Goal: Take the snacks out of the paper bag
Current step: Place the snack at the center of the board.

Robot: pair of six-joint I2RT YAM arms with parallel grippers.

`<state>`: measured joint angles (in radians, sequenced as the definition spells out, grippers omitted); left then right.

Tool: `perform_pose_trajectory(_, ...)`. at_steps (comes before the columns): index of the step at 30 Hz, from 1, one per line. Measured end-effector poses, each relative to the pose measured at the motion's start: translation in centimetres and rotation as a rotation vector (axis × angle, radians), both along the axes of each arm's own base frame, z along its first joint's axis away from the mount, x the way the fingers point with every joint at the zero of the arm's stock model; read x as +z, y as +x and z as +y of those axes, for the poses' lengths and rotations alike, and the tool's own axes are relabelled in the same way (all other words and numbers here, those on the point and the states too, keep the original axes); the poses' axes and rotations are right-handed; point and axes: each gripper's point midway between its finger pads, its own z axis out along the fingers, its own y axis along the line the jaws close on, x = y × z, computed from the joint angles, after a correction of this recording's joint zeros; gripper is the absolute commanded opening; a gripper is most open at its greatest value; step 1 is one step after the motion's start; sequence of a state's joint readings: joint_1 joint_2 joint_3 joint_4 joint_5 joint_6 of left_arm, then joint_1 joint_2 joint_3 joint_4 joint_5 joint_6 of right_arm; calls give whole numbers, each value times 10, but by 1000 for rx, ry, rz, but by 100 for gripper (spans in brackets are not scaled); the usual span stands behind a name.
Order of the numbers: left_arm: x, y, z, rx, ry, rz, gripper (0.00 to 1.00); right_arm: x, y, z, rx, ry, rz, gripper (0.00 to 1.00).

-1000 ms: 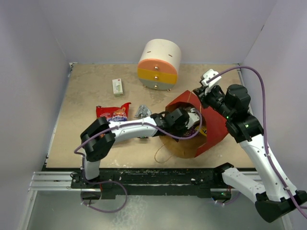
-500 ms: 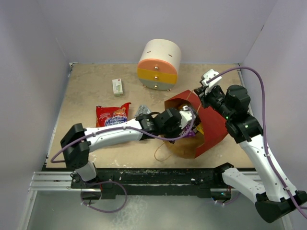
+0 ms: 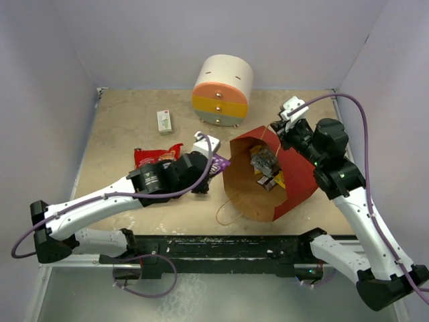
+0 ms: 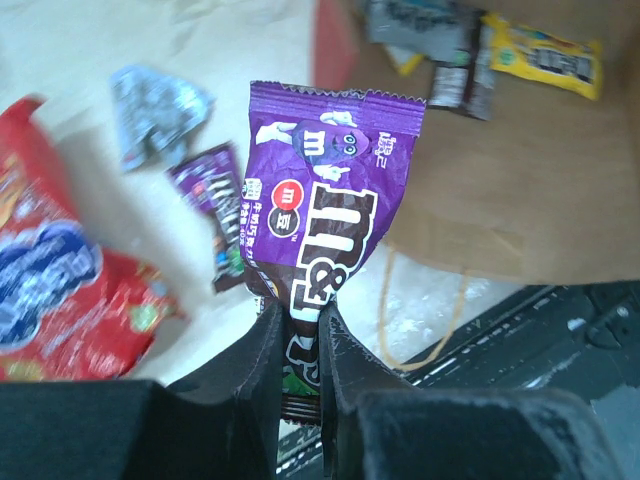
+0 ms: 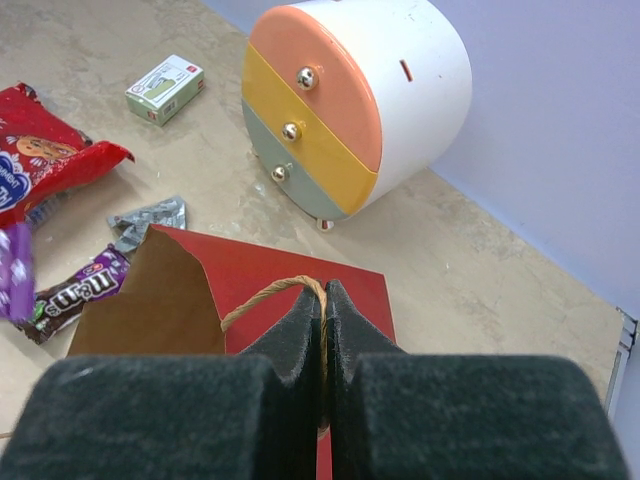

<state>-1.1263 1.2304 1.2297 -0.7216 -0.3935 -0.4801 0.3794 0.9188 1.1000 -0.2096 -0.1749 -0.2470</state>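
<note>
The left claw (image 4: pixel 300 322) is clenched on the lower end of a purple packet (image 4: pixel 335 190). It holds the packet upright above the surface (image 3: pixel 120 134), just left of the paper bag (image 3: pixel 301 181) and outside its mouth.

The right claw (image 5: pixel 323 300) is pinched tight on the upper handle (image 5: pixel 262 297) at the bag's far rim. The paper bag lies tilted on the right half of the surface, red outside and brown inside, with its mouth open toward the left arm. Inside it, close together, lie a silver pack (image 4: pixel 420 20), a yellow wrapper (image 4: pixel 545 55) and a dark wrapper (image 4: pixel 460 85). The lower handle (image 3: pixel 226 215) loops out onto the surface at the near rim.

Three snacks are already out of the bag. The chip bag (image 3: pixel 156 158) lies flat to the left, partly hidden by the left arm. A silver wrapper (image 4: pixel 155 110) and a brown packet (image 4: pixel 215 215) lie between the chip bag and the paper bag, just beside each other, under the held packet.

A box (image 3: pixel 164 121) sits farther back on the left, apart from the snacks. A drawer unit (image 3: pixel 222 82) stands at the back of the surface, behind the bag's far rim.
</note>
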Motion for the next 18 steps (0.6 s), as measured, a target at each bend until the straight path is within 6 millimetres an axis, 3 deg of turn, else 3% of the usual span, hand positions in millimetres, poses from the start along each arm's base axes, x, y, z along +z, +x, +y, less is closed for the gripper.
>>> perform_pose_trajectory(6,-21,10,51,270,53,46,0,-1,2,1,4,-1,3,0)
perform_pose_trajectory(10,-57,28,57,385,130,101,0,-2,1,3,13,0,5,0)
perform_pose_trajectory(15,-115,52,65,516,244,211,0,-3,-1,4,26,0,10,0)
perform_pose_trajectory(18,-137,63,75,559,296,252,0,-2,-4,3,26,-1,10,0)
